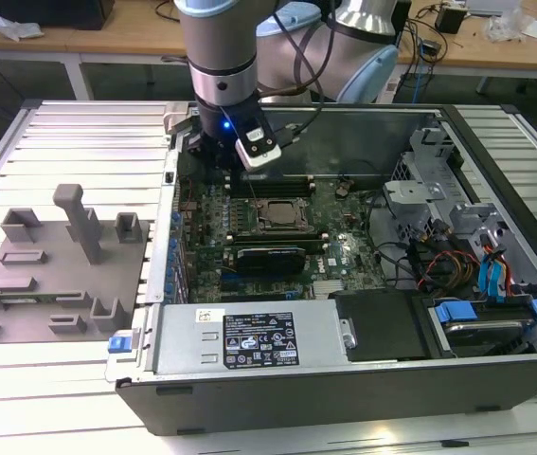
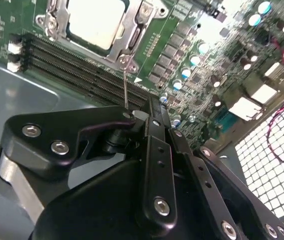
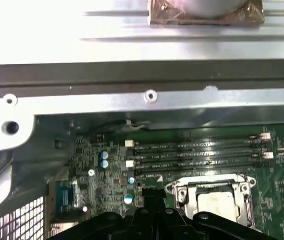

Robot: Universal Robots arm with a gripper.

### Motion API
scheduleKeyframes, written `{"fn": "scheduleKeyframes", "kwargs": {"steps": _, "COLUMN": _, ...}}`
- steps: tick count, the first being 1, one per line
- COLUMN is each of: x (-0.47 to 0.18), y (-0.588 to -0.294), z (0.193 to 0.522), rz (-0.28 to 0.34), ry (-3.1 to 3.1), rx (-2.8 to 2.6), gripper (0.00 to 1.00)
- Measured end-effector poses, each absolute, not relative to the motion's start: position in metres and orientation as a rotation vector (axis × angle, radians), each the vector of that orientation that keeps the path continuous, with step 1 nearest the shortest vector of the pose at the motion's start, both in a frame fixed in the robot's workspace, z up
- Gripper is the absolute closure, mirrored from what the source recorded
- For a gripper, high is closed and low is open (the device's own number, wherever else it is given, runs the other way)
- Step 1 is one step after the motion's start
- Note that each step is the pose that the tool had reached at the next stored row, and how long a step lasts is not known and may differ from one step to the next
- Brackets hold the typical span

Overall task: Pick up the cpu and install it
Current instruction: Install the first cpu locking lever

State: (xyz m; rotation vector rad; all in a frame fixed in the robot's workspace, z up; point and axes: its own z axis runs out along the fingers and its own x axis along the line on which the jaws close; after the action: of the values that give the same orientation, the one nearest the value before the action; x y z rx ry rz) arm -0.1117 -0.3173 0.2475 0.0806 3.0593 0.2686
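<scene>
Here, the second wrist view shows the small silvery square cpu [image 2: 94, 20] seated in its metal-framed socket [image 2: 125, 31], the black hand [image 2: 154, 107] closed, empty, nearby; the exterior view adds a grey plastic tray [image 1: 60, 273] on the slatted metal bench [image 1: 88, 142].

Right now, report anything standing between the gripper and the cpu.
Only a thin metal lever at the corner of the socket, on the side of the gripper. The cpu lies in the socket with its top uncovered; the gripper hangs beside it above the motherboard.
</scene>
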Motion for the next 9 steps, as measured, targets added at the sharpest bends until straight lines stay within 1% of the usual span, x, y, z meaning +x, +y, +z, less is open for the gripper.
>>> {"fn": "scheduleKeyframes", "kwargs": {"steps": 3, "x": -0.108, "y": -0.317, "z": 0.247, "rz": 0.284, "ry": 3.058, "rx": 0.081, "gripper": 0.89}}
{"fn": "scheduleKeyframes", "kwargs": {"steps": 9, "x": -0.089, "y": -0.318, "z": 0.247, "rz": 0.285, "ry": 3.058, "rx": 0.082, "gripper": 0.89}}
